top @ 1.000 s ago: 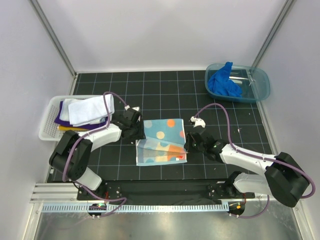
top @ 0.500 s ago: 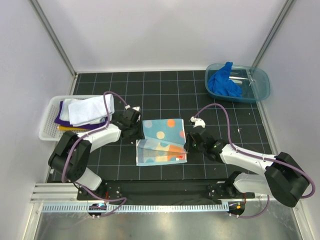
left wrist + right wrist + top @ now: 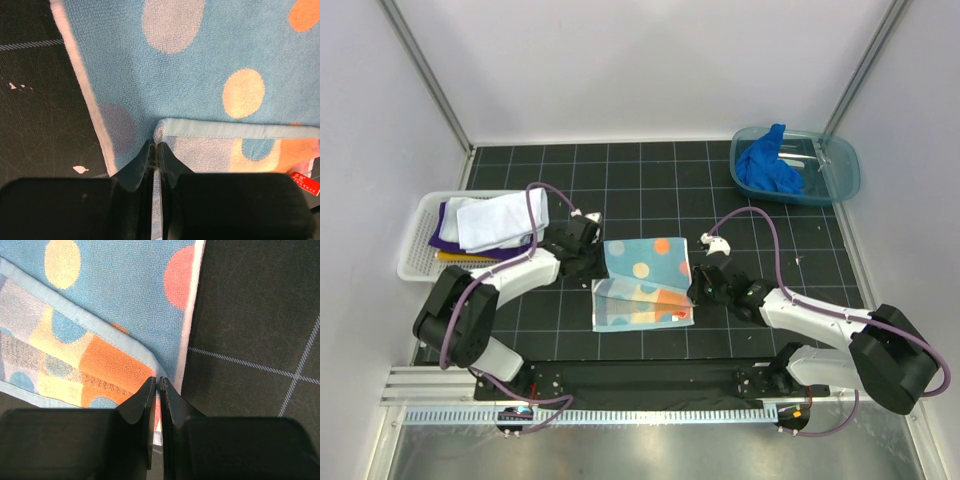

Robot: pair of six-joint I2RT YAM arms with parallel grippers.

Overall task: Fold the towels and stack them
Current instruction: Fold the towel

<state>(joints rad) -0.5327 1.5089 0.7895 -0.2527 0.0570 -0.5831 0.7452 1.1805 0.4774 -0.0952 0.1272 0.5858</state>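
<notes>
The light blue towel with orange and yellow spots (image 3: pixel 645 262) lies mid-table, its near half lifted and partly folded over toward the back. My left gripper (image 3: pixel 594 272) is shut on the folded edge's left corner, as the left wrist view (image 3: pixel 156 144) shows over the towel (image 3: pixel 200 60). My right gripper (image 3: pixel 693 292) is shut on the right corner, as the right wrist view (image 3: pixel 158 382) shows at the towel's (image 3: pixel 125 295) orange patch. A white towel (image 3: pixel 495 220) tops a purple (image 3: pixel 442 236) and a yellow one (image 3: pixel 455 256). A bright blue towel (image 3: pixel 767 165) hangs over the tub.
The white mesh basket (image 3: pixel 415 252) holding the stack stands at the left edge. The translucent teal tub (image 3: pixel 845 182) stands at the back right. Grey walls enclose the black gridded table (image 3: pixel 650 190) on three sides.
My left gripper has edged slightly to the left and closed on the towel's folded edge. The right gripper and the other towels have not visibly moved.
</notes>
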